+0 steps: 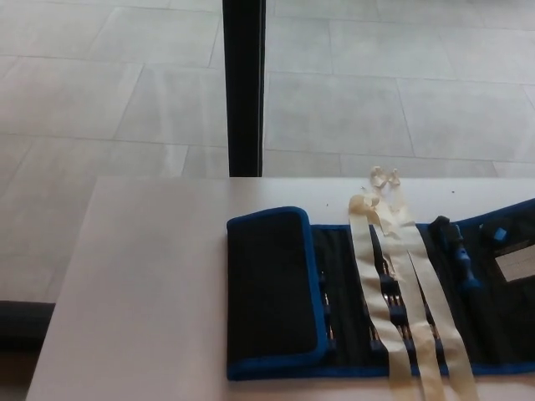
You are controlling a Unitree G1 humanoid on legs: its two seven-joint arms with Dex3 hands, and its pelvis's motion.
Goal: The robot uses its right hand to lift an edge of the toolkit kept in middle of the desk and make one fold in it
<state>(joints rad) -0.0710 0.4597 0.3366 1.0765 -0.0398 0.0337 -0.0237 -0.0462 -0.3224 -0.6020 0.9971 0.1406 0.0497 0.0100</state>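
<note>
Toolkit [384,292] lies on tabletop [142,284], right of centre, running off the picture's right edge. Its left flap [269,288] is folded over the tool pockets, so one fold looks made. Cream ties [393,284] trail loose across it. Neither hand in view; their state cannot be told.

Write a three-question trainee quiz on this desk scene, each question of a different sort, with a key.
1. True or false: the left end of the black fabric toolkit with blue trim is folded over.
2. The cream ribbon ties lie: A) on the tiled floor, B) across the toolkit, C) rolled up.
3. Fill in: ___ robot hands are visible.

Key: 1 true; 2 B; 3 no. The toolkit lies on the pale desk.
</note>
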